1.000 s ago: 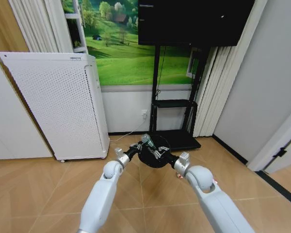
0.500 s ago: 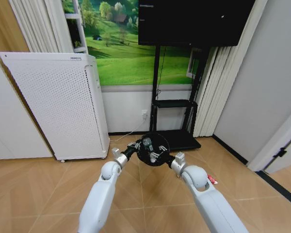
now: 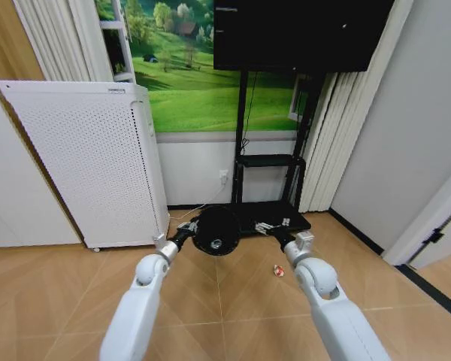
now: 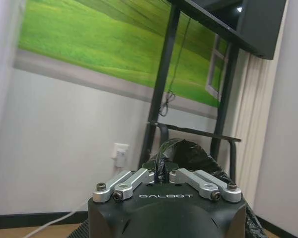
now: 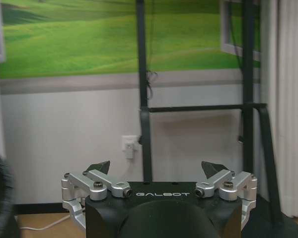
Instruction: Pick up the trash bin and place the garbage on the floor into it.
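My left gripper (image 3: pixel 189 232) is shut on the rim of the black trash bin (image 3: pixel 216 229) and holds it off the floor (image 3: pixel 60 289), in front of the TV stand. In the left wrist view, that gripper (image 4: pixel 161 172) pinches the black bag liner at the trash bin (image 4: pixel 191 152) rim. My right gripper (image 3: pixel 273 225) hangs open just right of the bin, apart from it. The right wrist view shows the right gripper (image 5: pixel 155 168) spread wide with nothing between its jaws. One piece of garbage, a red-and-white wrapper (image 3: pixel 278 270), lies on the floor below the right forearm.
A black TV stand (image 3: pixel 269 162) with a low base stands right behind the bin. A white perforated cabinet (image 3: pixel 98 162) is at the left, with a cable along the wall base. Curtains and a grey wall close off the right side.
The right gripper has drawn back from over the bin to its right side. The left arm has carried the bin left and slightly up. The wrapper under the right arm is uncovered now.
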`<state>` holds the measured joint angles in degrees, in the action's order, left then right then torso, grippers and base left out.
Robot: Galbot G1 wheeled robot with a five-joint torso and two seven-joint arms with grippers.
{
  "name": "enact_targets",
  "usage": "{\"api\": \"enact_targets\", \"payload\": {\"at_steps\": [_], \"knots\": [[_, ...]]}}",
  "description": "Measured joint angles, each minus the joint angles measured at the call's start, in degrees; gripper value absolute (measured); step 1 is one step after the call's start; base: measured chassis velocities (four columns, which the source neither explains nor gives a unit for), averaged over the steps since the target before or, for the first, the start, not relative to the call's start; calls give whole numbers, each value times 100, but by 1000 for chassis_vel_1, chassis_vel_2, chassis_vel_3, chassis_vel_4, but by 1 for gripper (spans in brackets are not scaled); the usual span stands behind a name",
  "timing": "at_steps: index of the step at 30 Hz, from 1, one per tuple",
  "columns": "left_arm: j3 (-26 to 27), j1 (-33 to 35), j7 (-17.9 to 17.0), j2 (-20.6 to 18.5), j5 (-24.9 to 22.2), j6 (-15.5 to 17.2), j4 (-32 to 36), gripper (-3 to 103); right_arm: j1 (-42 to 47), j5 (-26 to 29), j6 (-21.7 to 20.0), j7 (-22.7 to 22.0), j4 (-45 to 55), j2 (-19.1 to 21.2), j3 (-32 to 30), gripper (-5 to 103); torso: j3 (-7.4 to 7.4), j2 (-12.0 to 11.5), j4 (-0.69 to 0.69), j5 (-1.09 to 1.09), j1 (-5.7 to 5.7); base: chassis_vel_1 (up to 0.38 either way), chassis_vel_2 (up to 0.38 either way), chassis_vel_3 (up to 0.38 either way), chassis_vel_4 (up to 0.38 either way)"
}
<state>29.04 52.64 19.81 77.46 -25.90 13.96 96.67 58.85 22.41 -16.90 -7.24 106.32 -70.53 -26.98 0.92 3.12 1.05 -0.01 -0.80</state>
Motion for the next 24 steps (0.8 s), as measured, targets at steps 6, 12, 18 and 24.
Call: {"api": "enact_targets", "payload": {"at_steps": [6, 12, 18, 24], "knots": [[257, 388, 11, -224, 46, 16, 501, 7, 77, -514, 210, -43, -570, -250, 45, 100, 0, 0, 0, 1, 0, 0, 0, 0, 0], [297, 480, 49, -304, 59, 15, 636, 7, 97, -437, 46, 222, -724, -226, 100, 100, 0, 0, 2, 1, 0, 0, 0, 0, 0], [189, 416, 59, -286, 88, 15, 635, 7, 115, -249, 4, 346, -659, -91, 71, 100, 0, 0, 2, 1, 0, -19, -27, 24, 25], [110, 391, 60, -252, 112, 14, 616, 7, 140, -90, -69, 397, -549, -33, 55, 100, 0, 0, 2, 1, 0, -127, -129, 134, 123]]}}
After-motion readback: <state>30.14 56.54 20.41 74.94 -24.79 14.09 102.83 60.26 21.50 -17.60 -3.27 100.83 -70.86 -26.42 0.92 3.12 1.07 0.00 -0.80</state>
